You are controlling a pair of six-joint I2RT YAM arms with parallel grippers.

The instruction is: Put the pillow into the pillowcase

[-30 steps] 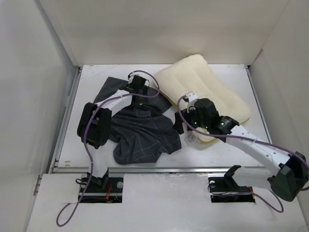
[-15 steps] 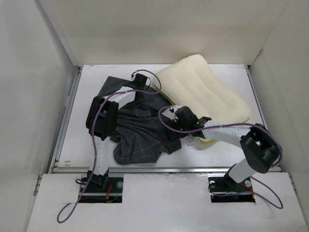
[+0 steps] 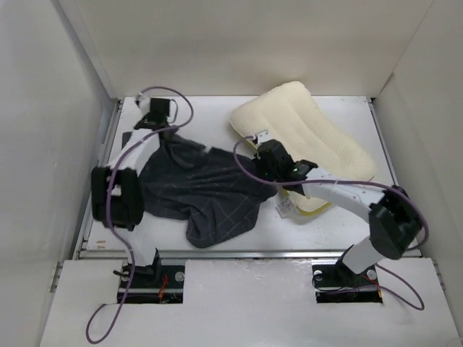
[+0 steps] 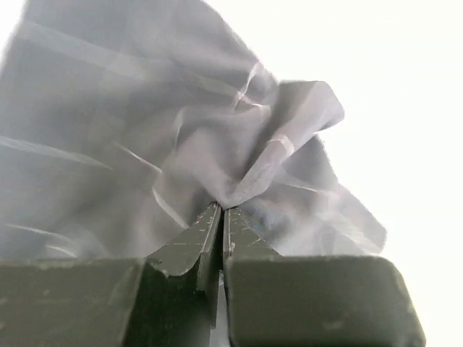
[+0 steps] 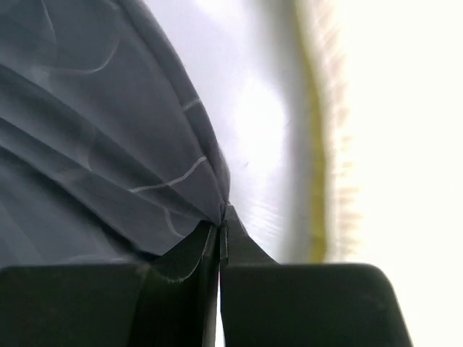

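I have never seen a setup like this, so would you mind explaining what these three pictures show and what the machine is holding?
These are two robot arms bolted at the near edge of a white table. The wide picture comes from a fixed camera above and behind them, so their bases sit at the bottom. The two close-ups come from a small camera on each wrist, looking along that arm's own claw. On the table lie a cream pillow and a dark grey pillowcase with pale grid lines; the pillow is outside the case. The left claw is shut on a bunch of pillowcase fabric towards the far left; the right claw is shut on its edge near the pillow.
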